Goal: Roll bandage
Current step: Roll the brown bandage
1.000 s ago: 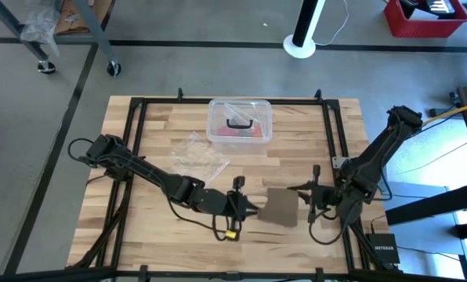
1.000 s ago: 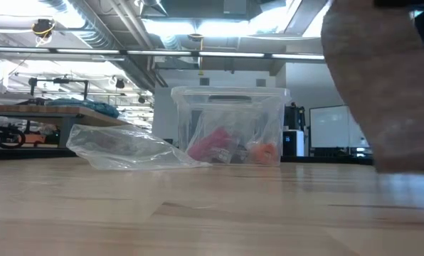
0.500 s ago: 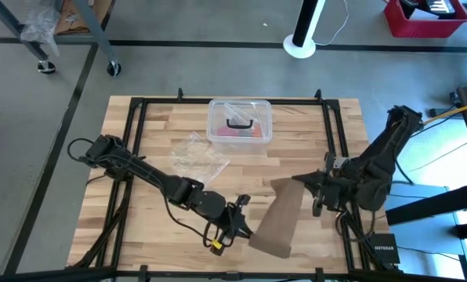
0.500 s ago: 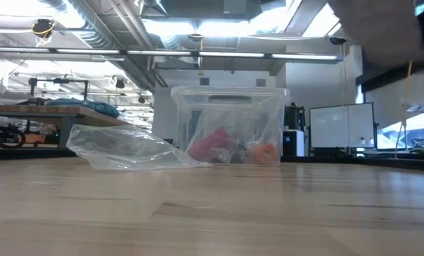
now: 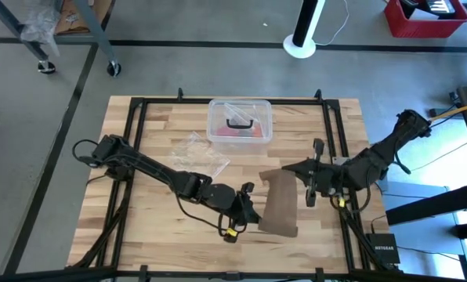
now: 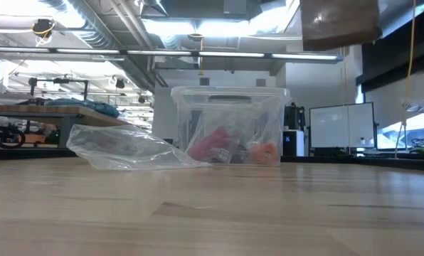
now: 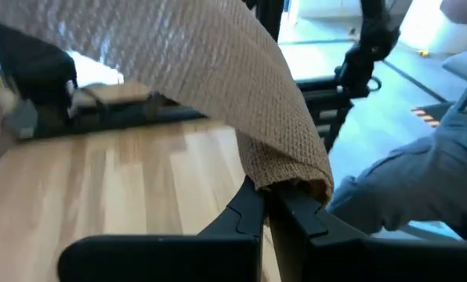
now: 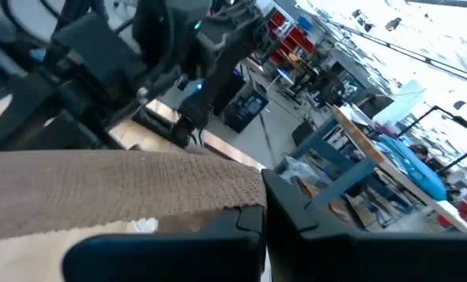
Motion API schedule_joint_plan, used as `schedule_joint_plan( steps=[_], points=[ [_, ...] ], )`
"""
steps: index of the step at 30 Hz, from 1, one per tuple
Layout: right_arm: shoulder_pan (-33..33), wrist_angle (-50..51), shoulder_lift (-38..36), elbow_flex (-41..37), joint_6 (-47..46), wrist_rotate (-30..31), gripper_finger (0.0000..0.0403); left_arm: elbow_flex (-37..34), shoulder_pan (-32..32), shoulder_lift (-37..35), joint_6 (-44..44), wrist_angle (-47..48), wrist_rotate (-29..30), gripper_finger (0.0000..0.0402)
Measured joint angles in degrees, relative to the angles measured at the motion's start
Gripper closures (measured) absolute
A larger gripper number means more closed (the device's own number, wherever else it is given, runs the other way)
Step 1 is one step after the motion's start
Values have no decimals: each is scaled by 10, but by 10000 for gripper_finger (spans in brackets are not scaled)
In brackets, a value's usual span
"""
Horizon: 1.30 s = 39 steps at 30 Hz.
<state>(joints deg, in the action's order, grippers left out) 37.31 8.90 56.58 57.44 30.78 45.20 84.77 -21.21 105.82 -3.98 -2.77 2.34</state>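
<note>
Two grippers share one strip of cloth here, and that shared hold is where trouble could start. In the high view the bandage (image 5: 281, 205) hangs as a brown band in the lower middle of the frame, lifted off the tabletop (image 5: 139, 227), with its upper end by the right gripper (image 5: 304, 172) and its lower end by the left gripper (image 5: 253, 215). The left wrist view shows the left arm's fingers (image 7: 284, 207) clenched on a bunched corner of the cloth, and the right wrist view shows the right arm's fingers (image 8: 253, 211) clenched on the other edge. In the low view only a brown piece shows at the top right of the frame, clear of the wood.

Both holds look thin, right at the fabric's edge. If the arms pull apart, the elastic weave could stretch and a corner could slide out of one pair of fingers, dropping that end. If they come together too loosely, the band could sag, fold or twist, and a roll begun on a twisted strip would likely turn out crooked or slack.

A plastic bag (image 5: 196, 157) and a clear box (image 5: 240, 119) sit in the upper middle of the high view, well apart from the cloth, so snagging on them seems unlikely unless the arms swing that way.
</note>
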Motion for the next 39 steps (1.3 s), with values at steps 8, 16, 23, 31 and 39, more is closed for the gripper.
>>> schedule_joint_plan(
  steps=[8, 16, 23, 31, 39],
  points=[
    [-9, -61, 0, 63, -1, -65, 397, 1, 8, 14, 9, -45, 16, 400],
    [-10, -32, 13, 79, -3, -68, 396, 1, 22, 16, -41, -56, 149, 400],
    [-10, -17, 45, 92, 27, -53, 396, 1, 22, 16, -61, -48, 170, 400],
    [-48, 54, 36, 127, 55, -1, 396, 1, 9, 19, -1, -50, 86, 400],
    [-85, 261, 31, 111, -165, -30, 398, 1, -35, -10, 75, -56, 25, 400]
  ],
)
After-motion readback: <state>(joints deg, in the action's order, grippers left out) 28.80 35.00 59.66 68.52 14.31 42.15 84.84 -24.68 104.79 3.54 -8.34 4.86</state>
